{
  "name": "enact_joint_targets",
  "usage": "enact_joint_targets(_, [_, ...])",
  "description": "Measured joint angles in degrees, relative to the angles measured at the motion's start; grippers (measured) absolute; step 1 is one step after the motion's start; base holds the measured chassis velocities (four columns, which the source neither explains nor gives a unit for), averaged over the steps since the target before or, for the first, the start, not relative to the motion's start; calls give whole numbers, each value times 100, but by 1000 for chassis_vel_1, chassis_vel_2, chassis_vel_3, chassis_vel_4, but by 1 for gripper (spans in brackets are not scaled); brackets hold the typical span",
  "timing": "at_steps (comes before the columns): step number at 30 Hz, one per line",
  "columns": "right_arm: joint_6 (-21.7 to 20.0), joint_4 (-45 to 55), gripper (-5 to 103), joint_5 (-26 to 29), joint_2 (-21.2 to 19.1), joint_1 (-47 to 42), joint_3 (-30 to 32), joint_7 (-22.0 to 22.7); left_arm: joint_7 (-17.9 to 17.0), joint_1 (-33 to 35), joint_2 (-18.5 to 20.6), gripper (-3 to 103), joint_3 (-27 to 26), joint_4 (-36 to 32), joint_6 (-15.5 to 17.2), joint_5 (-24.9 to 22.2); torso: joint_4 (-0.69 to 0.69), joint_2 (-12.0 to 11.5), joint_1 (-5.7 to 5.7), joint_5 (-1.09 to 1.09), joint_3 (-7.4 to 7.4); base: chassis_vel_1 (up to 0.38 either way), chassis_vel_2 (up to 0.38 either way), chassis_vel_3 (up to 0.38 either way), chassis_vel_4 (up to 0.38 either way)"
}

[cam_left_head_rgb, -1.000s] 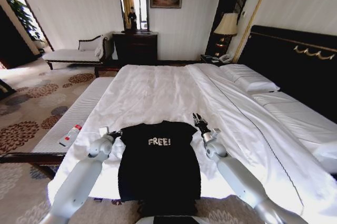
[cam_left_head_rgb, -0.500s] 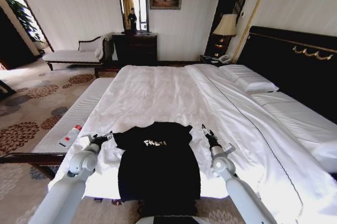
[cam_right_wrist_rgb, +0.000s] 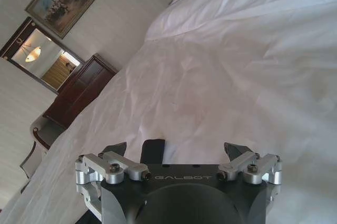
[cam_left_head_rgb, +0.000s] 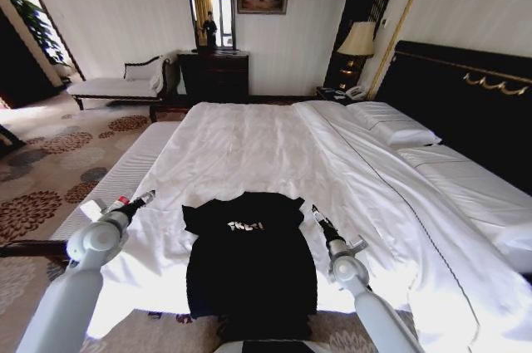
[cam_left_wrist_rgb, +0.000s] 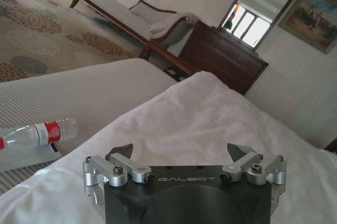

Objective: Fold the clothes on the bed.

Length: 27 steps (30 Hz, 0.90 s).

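1 garment: black T-shirt (cam_left_head_rgb: 251, 257) laid flat at the near edge of the bed (cam_left_head_rgb: 274, 149), collar end away from the robot, hem hanging over the edge.
Long axis: runs away from the robot, roughly centred between the 2 arms.
Shape: upper part is bunched and narrowed, white chest lettering crumpled and hard to read; lower body lies smoother.
Material: soft matte knit, limp (likely to drag and wrinkle if pulled by 1 corner); white sheet beneath is creased.
Left gripper (cam_left_head_rgb: 143, 198): held above the bed's left edge, well apart from the shirt; the shirt lies to its right. Fingers are spread, nothing held, seen in the left wrist view (cam_left_wrist_rgb: 184, 153).
Right gripper (cam_left_head_rgb: 317, 213): just beside the shirt's right shoulder, clearly the nearer arm. Jaws parted and empty in the right wrist view (cam_right_wrist_rgb: 178, 150), a dark fabric edge just ahead of them.
Nearby: plastic water bottle (cam_left_wrist_rgb: 32, 134) on the striped bench (cam_left_head_rgb: 116, 178) left of the bed.
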Motion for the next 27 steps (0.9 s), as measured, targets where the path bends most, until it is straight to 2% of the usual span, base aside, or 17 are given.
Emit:
enact_joint_targets(4, [-204, -5, 100, 597, 225, 185, -30, 36, 137, 981, -68, 100, -726, -21, -147, 743, 7, 0, -1, -4, 0, 0, 0, 0, 0])
enact_joint_targets(5, [-204, -5, 100, 597, 225, 185, -30, 36, 137, 981, -68, 100, -726, -21, -147, 743, 7, 0, -1, -4, 0, 0, 0, 0, 0])
enact_joint_targets(8, [-261, 0, 100, 774, 387, 254, -60, -1, 338, 1596, -281, 100, -1218, -113, -270, 970, 11, 0, -1, -4, 0, 0, 0, 0, 0])
enact_joint_targets(10, [-286, 18, 100, 802, 426, 240, -73, -13, 366, 1699, -352, 100, -1321, -172, -278, 974, 10, 0, -1, -3, 0, 0, 0, 0, 0])
enact_joint_targets(11, [-311, 51, 101, 800, 485, 172, -91, -40, 386, 1849, -476, 100, -1484, -298, -286, 972, 4, 0, -1, -3, 0, 0, 0, 0, 0])
enact_joint_targets(14, [-315, 57, 88, 653, 570, 8, -125, -69, 377, 2007, -654, 100, -1638, -540, -290, 940, 0, 0, -1, -1, -1, 0, 0, 0, 0])
enact_joint_targets(20, [-314, 144, 84, 632, 590, -117, -135, -71, 315, 2111, -796, 100, -1687, -846, -260, 904, 2, 0, -1, -2, 0, 0, 0, 0, 0])
enact_joint_targets(23, [-314, 190, 70, 627, 632, -142, -185, -80, 271, 2193, -921, 100, -1685, -1116, -222, 904, 3, 0, -1, -1, 0, 0, 0, 0, 0])
enact_joint_targets(24, [-314, 192, 70, 627, 646, -140, -193, -81, 254, 2227, -952, 100, -1685, -1183, -216, 907, 4, 0, -1, -1, 0, 0, 0, 0, 0])
enact_joint_targets(27, [-314, 191, 58, 627, 664, -129, -208, -85, 238, 2312, -1005, 100, -1708, -1316, -204, 910, 3, 0, -1, -1, 0, 0, 0, 0, 0])
